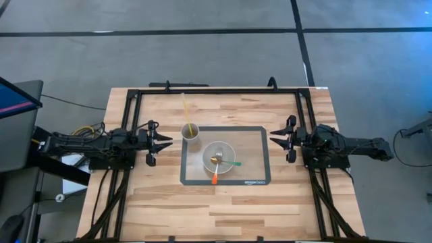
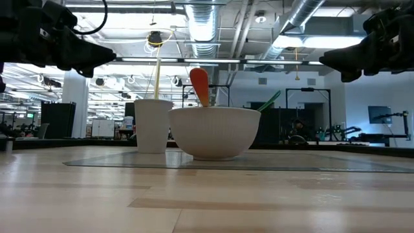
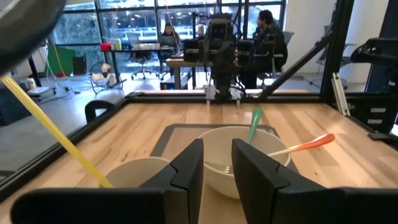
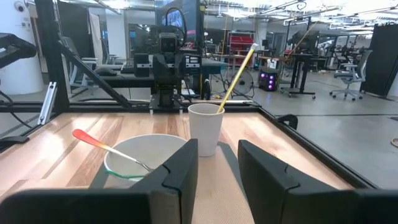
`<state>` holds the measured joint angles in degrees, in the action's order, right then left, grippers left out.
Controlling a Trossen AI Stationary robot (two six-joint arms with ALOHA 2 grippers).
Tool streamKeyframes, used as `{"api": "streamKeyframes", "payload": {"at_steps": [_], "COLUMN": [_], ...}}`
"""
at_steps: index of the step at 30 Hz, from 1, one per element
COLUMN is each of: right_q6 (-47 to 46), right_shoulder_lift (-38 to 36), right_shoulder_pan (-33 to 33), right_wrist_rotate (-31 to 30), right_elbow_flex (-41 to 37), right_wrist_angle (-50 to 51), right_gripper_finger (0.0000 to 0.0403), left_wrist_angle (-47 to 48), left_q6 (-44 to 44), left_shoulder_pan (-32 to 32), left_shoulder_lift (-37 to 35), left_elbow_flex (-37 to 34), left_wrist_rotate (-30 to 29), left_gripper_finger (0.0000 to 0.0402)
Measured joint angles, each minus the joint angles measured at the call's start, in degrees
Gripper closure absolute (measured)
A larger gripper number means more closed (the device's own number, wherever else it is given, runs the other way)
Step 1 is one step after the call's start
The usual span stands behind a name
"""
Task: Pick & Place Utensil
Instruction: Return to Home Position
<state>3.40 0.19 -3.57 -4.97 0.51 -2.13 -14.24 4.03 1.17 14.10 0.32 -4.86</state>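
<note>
The setting looks done, and I judge that only the retreat to rest remains. In the high view the white bowl [image 1: 206, 154] sits at the centre of the transparent placemat [image 1: 253, 152]. The orange fork [image 1: 215, 177] lies in the bowl, its handle over the rim toward the bottom of the frame. A green-handled utensil [image 1: 233, 163] points right from the bowl. The white cup [image 1: 185, 132] stands on the mat just up and left of the bowl, close beside it. The yellow straw [image 1: 186, 108] is in the cup, its long axis leaning toward the top of the frame.

The 2 arms flank the mat on the worktop [image 1: 169, 202]. The left end effector [image 1: 162, 142] is at the left of the mat and the right end effector [image 1: 278, 140] at its right, both off the mat. Each has its fingers apart and holds nothing, and both wrist views show a clear gap between the dark fingers [image 3: 186, 171].

Everything placed lies between the 2 end effectors. The left one is nearer the cup and straw, which lie to its right and slightly up the frame. The low view shows both raised above the bowl's rim. Pulling outward, away from the centre, should therefore keep clear of the straw.
</note>
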Motion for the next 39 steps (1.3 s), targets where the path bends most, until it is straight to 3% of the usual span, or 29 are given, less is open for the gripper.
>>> {"api": "streamKeyframes", "payload": {"at_steps": [39], "right_q6": [0.0], "right_shoulder_lift": [0.0], "right_shoulder_pan": [0.0], "right_wrist_rotate": [0.0], "right_elbow_flex": [0.0], "right_wrist_angle": [0.0], "right_gripper_finger": [0.0295], "left_wrist_angle": [-0.4], "left_q6": [0.0], "left_shoulder_pan": [0.0], "left_shoulder_lift": [2.2], "left_elbow_flex": [0.0], "left_wrist_rotate": [0.0], "left_gripper_finger": [0.0316]}}
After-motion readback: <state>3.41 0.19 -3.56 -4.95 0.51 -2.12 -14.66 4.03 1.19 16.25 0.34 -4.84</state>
